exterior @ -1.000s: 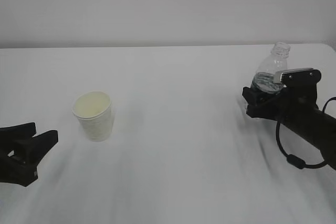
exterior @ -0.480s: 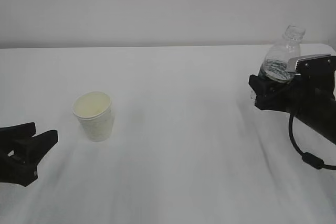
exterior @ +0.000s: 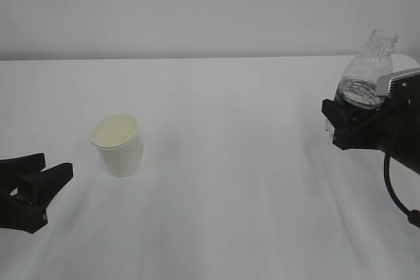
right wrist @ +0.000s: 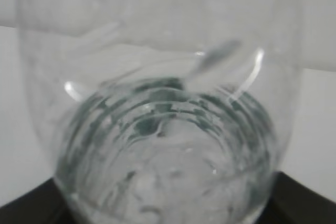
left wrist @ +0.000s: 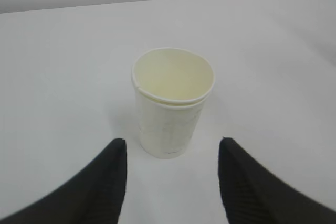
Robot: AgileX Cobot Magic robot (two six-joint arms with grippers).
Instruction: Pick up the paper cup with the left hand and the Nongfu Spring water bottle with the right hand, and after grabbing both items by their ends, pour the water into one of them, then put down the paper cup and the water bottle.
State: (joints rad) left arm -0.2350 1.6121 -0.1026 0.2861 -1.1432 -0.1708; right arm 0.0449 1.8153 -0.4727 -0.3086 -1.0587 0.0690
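Looking at the right edge of the frame, you see your black right gripper point(exterior: 344, 126) clamped around the small clear ribbed water bottle point(exterior: 367, 77), held upright above the white table point(exterior: 230, 162). Lower left, your black left gripper point(exterior: 39, 175) sits open and empty, near the upright white paper cup point(exterior: 118, 144).

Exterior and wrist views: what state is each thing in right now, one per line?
paper cup: upright on the table, empty, not held.
Nongfu Spring water bottle: capless, roughly upright, lifted off the table, partly filled with water.
left claw: open, low, short of the cup.
right claw: closed on the bottle's lower part.
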